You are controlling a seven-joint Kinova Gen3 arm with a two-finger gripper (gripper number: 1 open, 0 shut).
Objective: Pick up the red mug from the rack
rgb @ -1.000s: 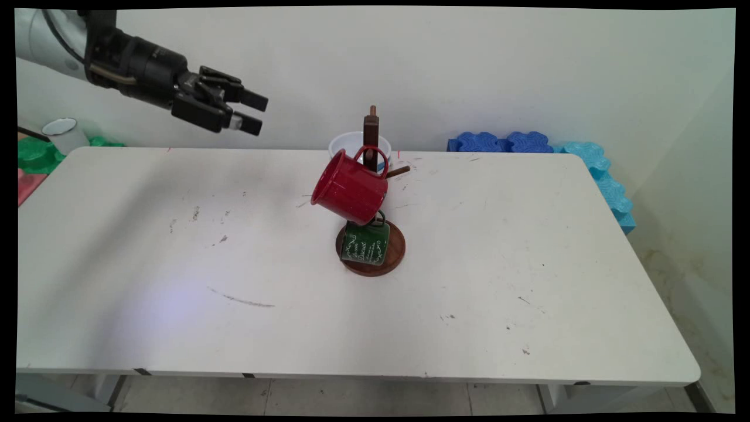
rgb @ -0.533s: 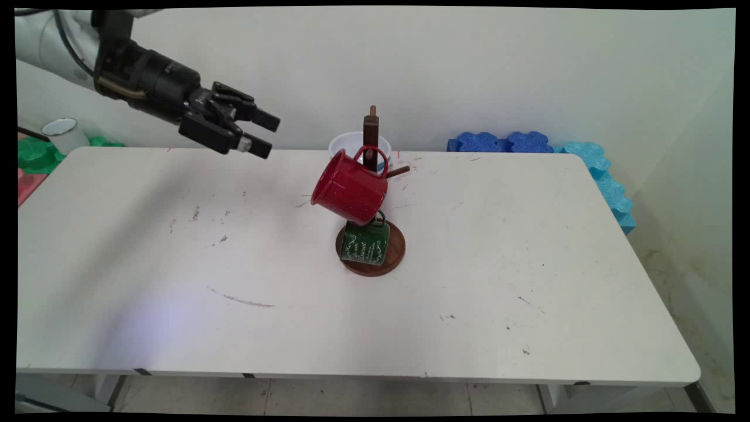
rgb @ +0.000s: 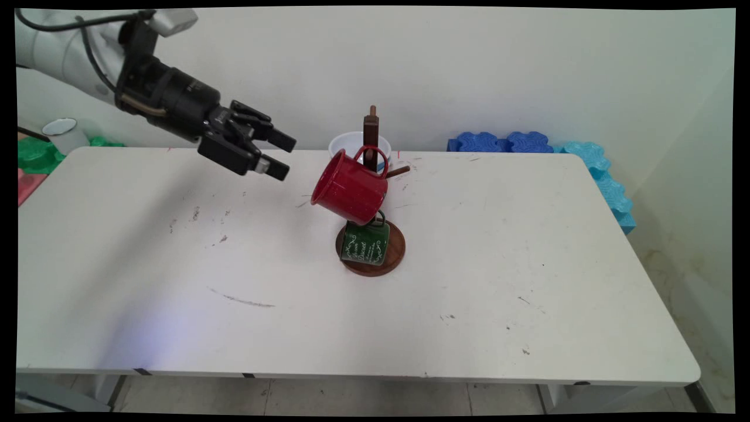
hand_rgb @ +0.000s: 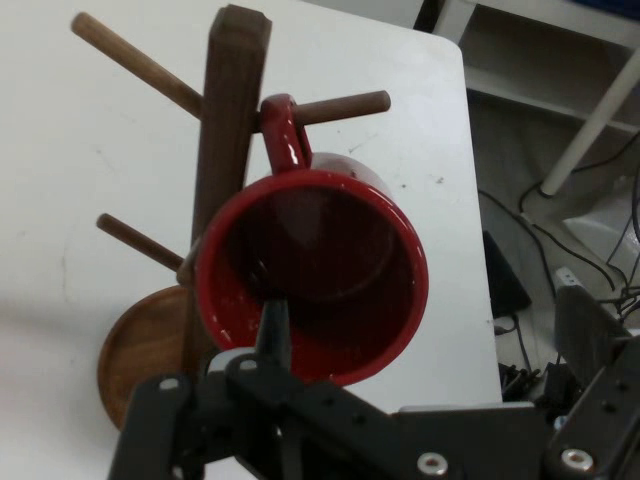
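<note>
- Your black two-finger hand (rgb: 284, 157) hangs in the air above the white worktop (rgb: 234, 264), its fingers spread apart with nothing between them
- The thing nearest to it is the glossy red enamel mug (rgb: 350, 187), just to the hand's right in the main view and apart from it; no finger touches the mug
- You see that mug hung by its red loop handle (rgb: 375, 157) on a peg of the dark brown wooden mug tree (rgb: 371, 132), tilted so its open mouth faces left toward the hand
- In the hand view the red mug (hand_rgb: 312, 275) fills the middle, its dark inside turned straight at the camera, with the tree's upright post (hand_rgb: 228, 130) beside it and pegs sticking out on both sides
- Below the red mug hangs a dark green mug with white lettering (rgb: 365, 244), low over the tree's round wooden base (rgb: 395, 249)
- Behind the post stands a white cup with a pale blue inside (rgb: 350, 143), partly hidden by the red mug
- At the worktop's far right corner lie blue wavy-edged foam blocks (rgb: 504, 142)
- Off the far left edge you can make out a small white enamel mug (rgb: 63, 133) on a green foam piece (rgb: 35, 155)
</note>
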